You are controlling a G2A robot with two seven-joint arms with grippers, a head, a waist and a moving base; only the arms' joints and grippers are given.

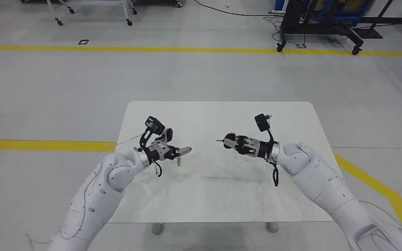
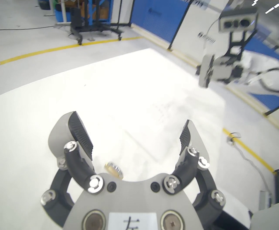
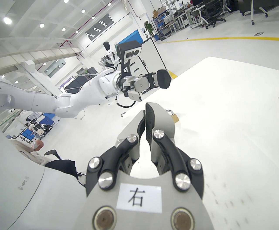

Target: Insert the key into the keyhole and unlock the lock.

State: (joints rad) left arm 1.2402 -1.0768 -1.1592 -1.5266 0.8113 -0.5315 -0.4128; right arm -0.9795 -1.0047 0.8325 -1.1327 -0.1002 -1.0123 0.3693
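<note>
Top view: you are looking down on a white table (image 1: 264,188) with rounded corners, standing on a pale grey floor (image 1: 94,81). Both arms come in over its near edge.
Lock (image 3: 174,117): brass body with a silver shackle. It stands upright, shackle up, on the table's left half, about midway between the near and far edges.
Left gripper (image 2: 130,118): its jaws are spread wide with nothing between the ribbed pads. It is held well above the lock, which sits below it on the table.
Right gripper (image 3: 146,106): its pads are pressed together, and you cannot tell whether anything is pinched between them. It is held above the table just right of centre, tip turned toward the left gripper.
Gap: the right gripper and left gripper face each other over the table's middle, apart and not touching.
Table surface: plain white top with faint dark speckles (image 1: 242,160) near the centre.
Floor lines: one yellow line (image 1: 188,49) runs across beyond the far edge. Another (image 1: 50,145) meets the table's left and right edges.
Room: a dark wheeled cart (image 1: 320,28) stands beyond the far right corner. You also have blue wall panels (image 2: 157,19), a high white ceiling with round lights (image 3: 41,25), and office chairs (image 3: 212,15).
</note>
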